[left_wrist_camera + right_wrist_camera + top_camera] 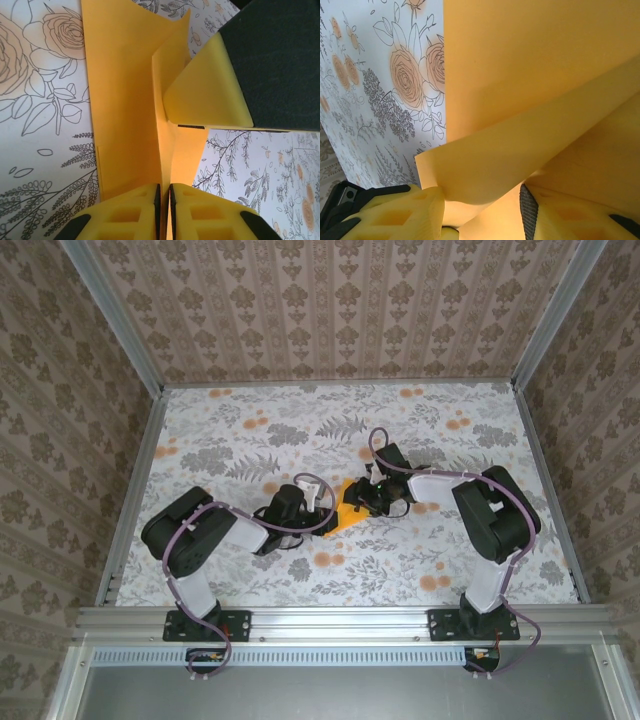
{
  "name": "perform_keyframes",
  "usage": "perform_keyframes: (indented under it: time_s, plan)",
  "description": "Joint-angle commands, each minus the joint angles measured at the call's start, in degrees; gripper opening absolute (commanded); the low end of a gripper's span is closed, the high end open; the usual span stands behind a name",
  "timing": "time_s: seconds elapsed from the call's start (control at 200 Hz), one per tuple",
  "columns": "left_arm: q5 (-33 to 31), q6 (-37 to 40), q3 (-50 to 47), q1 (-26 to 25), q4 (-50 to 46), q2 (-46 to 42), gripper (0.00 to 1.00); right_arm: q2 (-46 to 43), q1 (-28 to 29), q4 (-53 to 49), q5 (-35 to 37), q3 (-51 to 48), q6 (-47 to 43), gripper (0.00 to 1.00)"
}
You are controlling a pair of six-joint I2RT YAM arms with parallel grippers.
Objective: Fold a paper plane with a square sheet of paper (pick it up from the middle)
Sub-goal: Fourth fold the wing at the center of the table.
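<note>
**Inspector:** Start with the enclosure.
**Assistant:** The wallpapered walls (330,310) carry a brown damask pattern and are framed in aluminium rails. The desk (465,549) has a pale cover printed with grey foliage and blotchy orange flowers.
**Inspector:** The arms?
**Assistant:** The left arm (195,535) and the right arm (490,510) are black and white with purple cables, and both are bent inward toward mid-desk.
**Inspector:** And the work piece?
**Assistant:** The sheet of paper (125,100) is thin, matte and orange-yellow. It is partly folded, with sharp creases and one flap raised, and it lies on the desk between the two tools.
**Inspector:** State of the tools?
**Assistant:** The left tool (164,192) is clenched, its yellow ribbed fingers pinching an upright fold of the paper. The right tool (482,210) has its fingers spread, and a loose curl of paper passes between them.
</note>
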Motion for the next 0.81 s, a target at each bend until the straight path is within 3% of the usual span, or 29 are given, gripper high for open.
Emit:
perform_keyframes:
  time_s: [0.0,0.185,0.33,0.8]
  plan:
    - [0.9,-1.0,1.2,1.0,-1.9,-1.4,0.19,2.0,0.4,-5.2,3.8,1.5,-1.0,0.46]
    - [-1.8,-0.7,1.6,1.9,-11.7,-7.9,0.28,3.1,0.4,-9.8,7.0,2.5,-1.8,0.46]
    - [-4.2,-1.6,1.9,1.9,-16.8,-12.0,0.29,4.0,0.5,-12.3,8.8,2.9,-2.5,0.48]
    - [5.6,-5.9,7.3,1.5,-15.9,-6.2,0.16,6.5,0.9,-18.3,13.2,4.0,-1.6,0.52]
